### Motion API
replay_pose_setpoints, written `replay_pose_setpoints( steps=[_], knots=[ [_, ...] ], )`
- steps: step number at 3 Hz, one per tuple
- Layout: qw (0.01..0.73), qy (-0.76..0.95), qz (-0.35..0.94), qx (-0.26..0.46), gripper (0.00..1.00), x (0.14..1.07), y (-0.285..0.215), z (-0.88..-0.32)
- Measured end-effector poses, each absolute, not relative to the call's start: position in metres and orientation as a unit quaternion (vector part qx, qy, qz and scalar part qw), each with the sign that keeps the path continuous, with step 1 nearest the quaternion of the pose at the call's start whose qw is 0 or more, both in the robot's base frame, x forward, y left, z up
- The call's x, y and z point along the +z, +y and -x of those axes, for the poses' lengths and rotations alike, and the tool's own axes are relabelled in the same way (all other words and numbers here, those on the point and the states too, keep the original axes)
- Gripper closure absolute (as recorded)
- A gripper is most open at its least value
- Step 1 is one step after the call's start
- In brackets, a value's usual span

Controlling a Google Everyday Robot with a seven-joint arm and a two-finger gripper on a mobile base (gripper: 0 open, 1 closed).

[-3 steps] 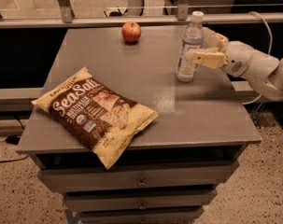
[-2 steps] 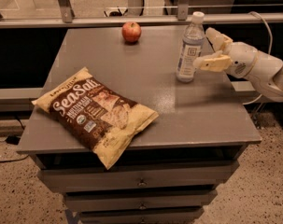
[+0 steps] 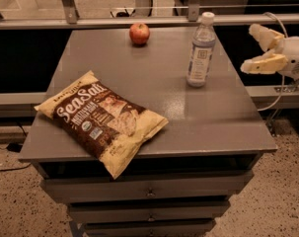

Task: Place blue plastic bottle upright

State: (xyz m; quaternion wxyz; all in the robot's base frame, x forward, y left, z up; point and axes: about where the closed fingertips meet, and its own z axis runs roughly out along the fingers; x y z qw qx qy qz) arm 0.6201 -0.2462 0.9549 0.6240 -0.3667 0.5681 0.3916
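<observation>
The blue plastic bottle (image 3: 200, 50) stands upright on the grey table (image 3: 154, 102), near its right side, white cap on top and a white-and-blue label on its body. My gripper (image 3: 255, 49) is off the table's right edge, a short way to the right of the bottle and apart from it. Its two pale fingers (image 3: 261, 63) are spread open and hold nothing.
A red apple (image 3: 139, 33) sits at the back of the table, left of the bottle. A large brown and yellow chip bag (image 3: 100, 118) lies at the front left, overhanging the front edge. A metal rail (image 3: 139, 19) runs behind the table. Drawers are below.
My gripper has drawn back to the right, past the table edge. The bottle stays upright where it stood.
</observation>
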Motion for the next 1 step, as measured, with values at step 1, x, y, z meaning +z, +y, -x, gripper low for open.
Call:
replay_pose_setpoints(
  steps=[1],
  knots=[
    [0.624, 0.564, 0.368, 0.396, 0.00, 0.9548, -0.2386, -0.6216]
  ],
)
